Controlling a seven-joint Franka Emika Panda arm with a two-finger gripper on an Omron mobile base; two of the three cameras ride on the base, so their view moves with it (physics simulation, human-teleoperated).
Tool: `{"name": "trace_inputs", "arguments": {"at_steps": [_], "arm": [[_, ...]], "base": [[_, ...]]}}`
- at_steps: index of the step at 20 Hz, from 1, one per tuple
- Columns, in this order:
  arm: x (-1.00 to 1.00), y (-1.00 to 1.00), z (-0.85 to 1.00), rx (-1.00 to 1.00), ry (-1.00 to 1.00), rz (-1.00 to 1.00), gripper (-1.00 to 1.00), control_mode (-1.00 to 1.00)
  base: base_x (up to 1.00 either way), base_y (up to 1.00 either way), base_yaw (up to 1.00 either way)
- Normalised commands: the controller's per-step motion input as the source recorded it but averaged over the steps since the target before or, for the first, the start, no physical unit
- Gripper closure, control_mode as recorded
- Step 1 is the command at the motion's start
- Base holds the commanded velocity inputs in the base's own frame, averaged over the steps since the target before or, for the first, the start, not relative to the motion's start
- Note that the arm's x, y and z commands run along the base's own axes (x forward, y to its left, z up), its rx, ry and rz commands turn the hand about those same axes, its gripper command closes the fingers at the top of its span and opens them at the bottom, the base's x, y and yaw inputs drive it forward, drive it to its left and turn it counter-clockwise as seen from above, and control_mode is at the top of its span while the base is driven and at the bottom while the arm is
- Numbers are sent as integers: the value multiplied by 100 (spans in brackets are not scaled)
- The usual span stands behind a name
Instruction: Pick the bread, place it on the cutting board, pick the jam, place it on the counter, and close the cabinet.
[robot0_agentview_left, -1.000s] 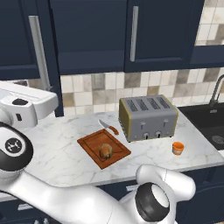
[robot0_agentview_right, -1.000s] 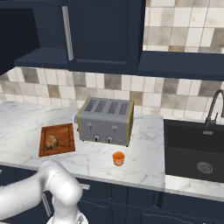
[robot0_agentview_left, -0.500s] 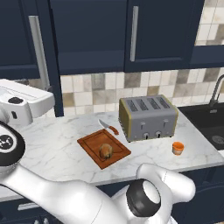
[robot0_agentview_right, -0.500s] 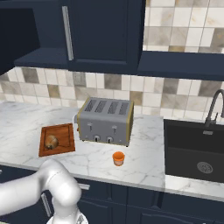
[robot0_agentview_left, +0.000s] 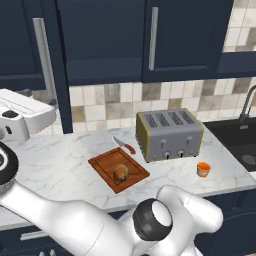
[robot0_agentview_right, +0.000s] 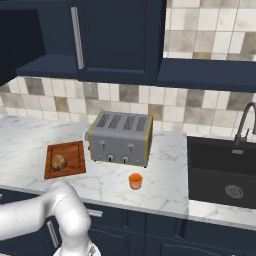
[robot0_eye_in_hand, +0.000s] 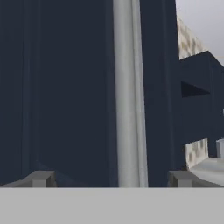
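Standing wide apart, the pincer faces the cabinet door close up, its silver handle running upright between the two fingertips.

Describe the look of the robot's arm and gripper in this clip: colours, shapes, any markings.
The arm is glossy white with rounded, tube-like links and a dark ring-shaped joint with a white centre cap. A white boxy hand section carries small dark spots. The gripper ends in two small grey, blocky fingertips. No cables or lettering are visible.
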Motion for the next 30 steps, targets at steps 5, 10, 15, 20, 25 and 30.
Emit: {"name": "trace_inputs", "arguments": {"at_steps": [5, 10, 15, 20, 25, 30], "arm": [[1, 0, 0, 0, 0, -8, -100, -100], [0, 0, 0, 0, 0, -6, -100, -100], [0, -4, 0, 0, 0, -3, -100, -100], [0, -17, 0, 0, 0, 0, -100, -100], [0, -16, 0, 0, 0, 0, -100, -100], [-1, -10, 0, 0, 0, 0, -100, -100]], "base": [[0, 0, 0], [0, 0, 0], [0, 0, 0], [0, 0, 0], [0, 0, 0], [0, 0, 0]]}}
